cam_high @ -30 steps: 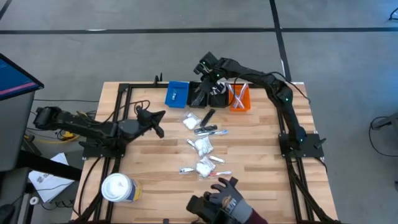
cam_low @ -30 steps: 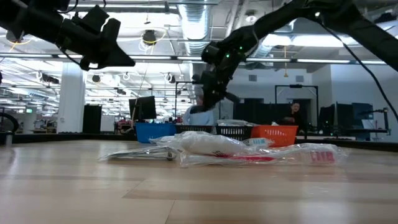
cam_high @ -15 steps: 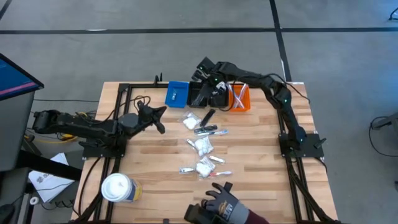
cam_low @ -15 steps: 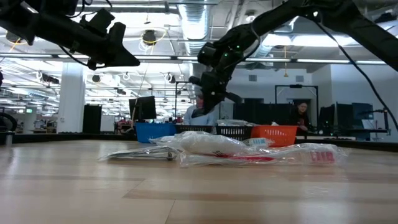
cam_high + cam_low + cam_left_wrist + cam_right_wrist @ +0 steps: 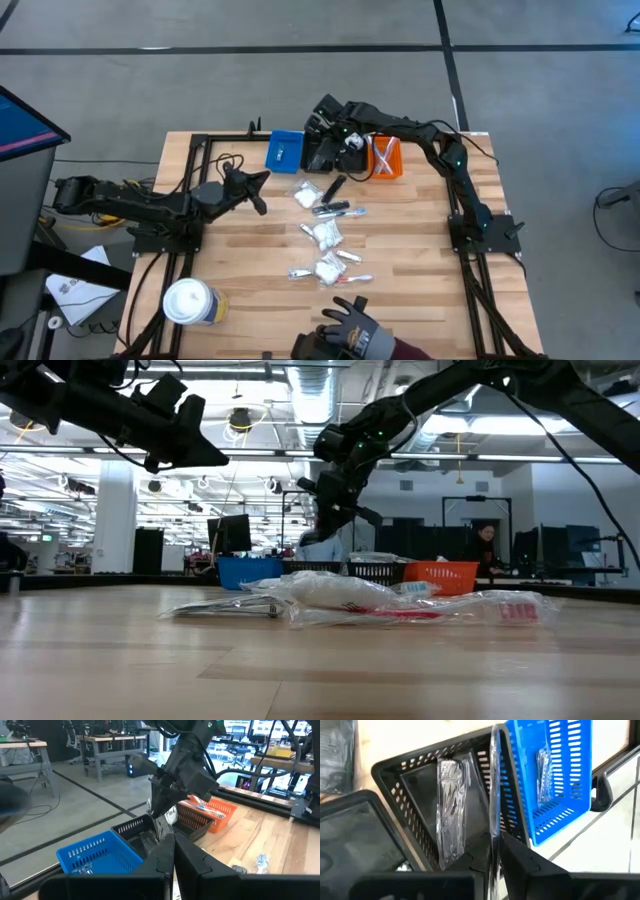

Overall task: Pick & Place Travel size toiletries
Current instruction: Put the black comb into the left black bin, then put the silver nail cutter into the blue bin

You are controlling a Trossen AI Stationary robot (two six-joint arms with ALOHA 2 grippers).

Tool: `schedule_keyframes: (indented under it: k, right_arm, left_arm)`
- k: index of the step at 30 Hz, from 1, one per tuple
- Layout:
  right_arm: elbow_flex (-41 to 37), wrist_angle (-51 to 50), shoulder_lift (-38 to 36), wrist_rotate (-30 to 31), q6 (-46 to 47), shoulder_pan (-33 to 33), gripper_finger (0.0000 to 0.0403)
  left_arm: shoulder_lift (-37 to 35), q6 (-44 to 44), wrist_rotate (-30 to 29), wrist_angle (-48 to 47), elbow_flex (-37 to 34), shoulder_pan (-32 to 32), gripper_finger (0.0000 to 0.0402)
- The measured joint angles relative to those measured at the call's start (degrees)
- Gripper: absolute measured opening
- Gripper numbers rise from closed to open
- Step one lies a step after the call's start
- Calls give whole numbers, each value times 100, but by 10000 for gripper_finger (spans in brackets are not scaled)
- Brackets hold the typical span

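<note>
Right wrist view shows a clear-wrapped comb packet [image 5: 451,810] standing inside the black bin [image 5: 415,800], with a thin clear wrapper edge pinched between the right gripper [image 5: 492,851] fingers, apparently at the point of release. One packet already lies in the blue bin [image 5: 284,151], and sticks sit in the orange bin [image 5: 386,157]; all four bins line the table's far edge. Remaining toiletries [image 5: 325,235], sachets, combs and sticks, lie scattered mid-table, so most sorting remains. Left gripper [image 5: 256,192], shut and empty, hovers beside the pile toward the left edge. A gloved hand [image 5: 350,325] rests at the near edge.
</note>
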Motion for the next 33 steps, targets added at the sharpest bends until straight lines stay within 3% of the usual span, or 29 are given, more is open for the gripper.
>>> schedule_keyframes:
  k: [20,28,33]
  right_arm:
    - [-8,-18,-43,-95,393,27,53]
    - [-7,-211,-490,400,2663,353,49]
    - [-4,-1076,-908,430,3584,671,40]
  left_arm:
    - [22,128,44,123,-2,0,2]
    - [22,170,455,428,-2,-2,2]
    - [22,128,802,648,-2,-2,2]
